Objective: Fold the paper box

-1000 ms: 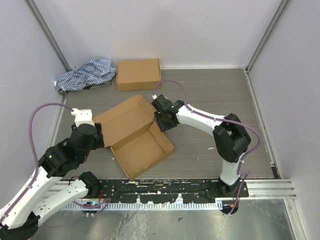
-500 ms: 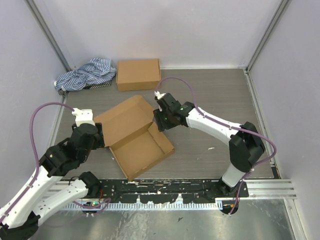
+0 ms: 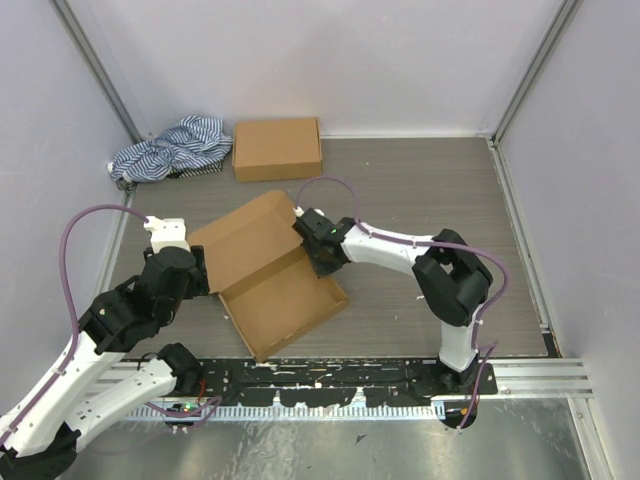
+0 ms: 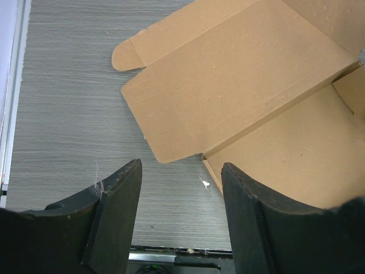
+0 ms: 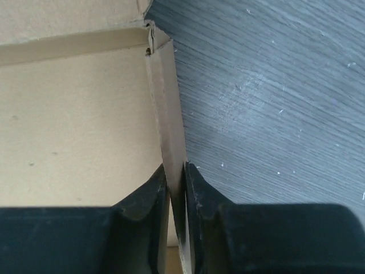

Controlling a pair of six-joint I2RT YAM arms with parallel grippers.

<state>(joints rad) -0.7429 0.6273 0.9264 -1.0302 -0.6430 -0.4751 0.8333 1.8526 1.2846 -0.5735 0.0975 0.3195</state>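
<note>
One paper box point(image 3: 285, 305), diagonal, lid point(image 3: 245, 240) seemingly far-left

White-and-black arms point(image 3: 390, 243) carry purple cables point(image 3: 66, 250), black fingers point(image 4: 117, 220).

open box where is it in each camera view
top external: open box at centre.
left wrist: open box upper right.
right wrist: open box left half, its wall in the right pincer.
shared landmark: grey wood-grain table.
</note>
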